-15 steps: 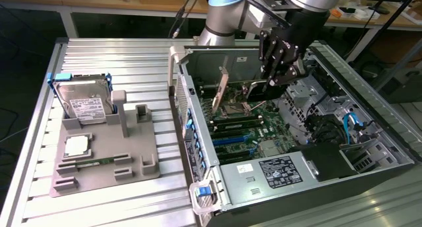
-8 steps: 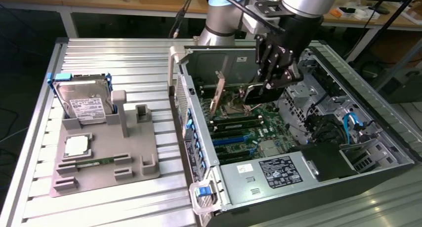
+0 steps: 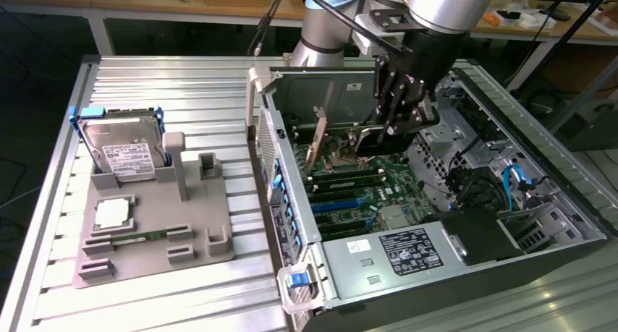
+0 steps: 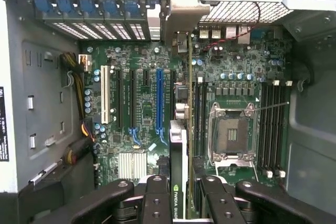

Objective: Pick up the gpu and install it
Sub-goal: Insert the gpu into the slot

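Observation:
The gpu (image 4: 178,150) stands on edge inside the open computer case (image 3: 502,223), a thin dark card with a silvery bracket (image 4: 181,17) clear of the case's slotted rear wall. My gripper (image 4: 181,198) is shut on it, one black finger (image 4: 157,198) on each face. The card's lower edge is up above the motherboard; it does not sit in a slot. In the exterior view my gripper (image 3: 381,140) reaches down into the case with the gpu (image 3: 372,145) dark between its fingers.
An empty processor socket (image 4: 231,135) and memory slots (image 4: 273,129) lie beside the card. On the exterior view's left a grey fixture (image 3: 193,252) holds a hard drive (image 3: 121,147) in a blue frame, a chip (image 3: 114,213) and a green memory stick (image 3: 145,238). Blue cables (image 3: 511,180) lie in the case.

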{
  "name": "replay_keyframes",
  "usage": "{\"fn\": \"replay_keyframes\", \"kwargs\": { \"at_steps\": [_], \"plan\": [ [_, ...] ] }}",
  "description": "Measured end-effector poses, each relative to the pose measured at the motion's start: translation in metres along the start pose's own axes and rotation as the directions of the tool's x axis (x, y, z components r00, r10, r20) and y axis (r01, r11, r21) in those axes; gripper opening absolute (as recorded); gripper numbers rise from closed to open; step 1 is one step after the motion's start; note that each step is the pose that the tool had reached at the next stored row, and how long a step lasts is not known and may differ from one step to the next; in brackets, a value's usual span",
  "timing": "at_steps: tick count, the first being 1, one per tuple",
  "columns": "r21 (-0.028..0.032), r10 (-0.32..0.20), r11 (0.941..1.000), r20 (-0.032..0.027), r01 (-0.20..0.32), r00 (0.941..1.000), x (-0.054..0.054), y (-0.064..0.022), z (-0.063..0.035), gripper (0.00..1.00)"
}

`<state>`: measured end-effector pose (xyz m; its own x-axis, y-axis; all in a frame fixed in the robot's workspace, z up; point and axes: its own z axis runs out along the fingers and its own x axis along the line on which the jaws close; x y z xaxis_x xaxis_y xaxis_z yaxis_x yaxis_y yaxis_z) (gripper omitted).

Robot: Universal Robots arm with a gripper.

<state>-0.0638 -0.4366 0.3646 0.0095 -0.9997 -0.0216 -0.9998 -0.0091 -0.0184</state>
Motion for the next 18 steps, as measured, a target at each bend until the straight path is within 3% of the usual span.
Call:
{"fn": "replay_keyframes", "kwargs": {
  "at_steps": [18],
  "plan": [
    [0.0019, 0.022, 0.9998, -0.0004, -0.022, 0.9998, 0.004, 0.0025, 0.0349, 0.27]
  ]
}}
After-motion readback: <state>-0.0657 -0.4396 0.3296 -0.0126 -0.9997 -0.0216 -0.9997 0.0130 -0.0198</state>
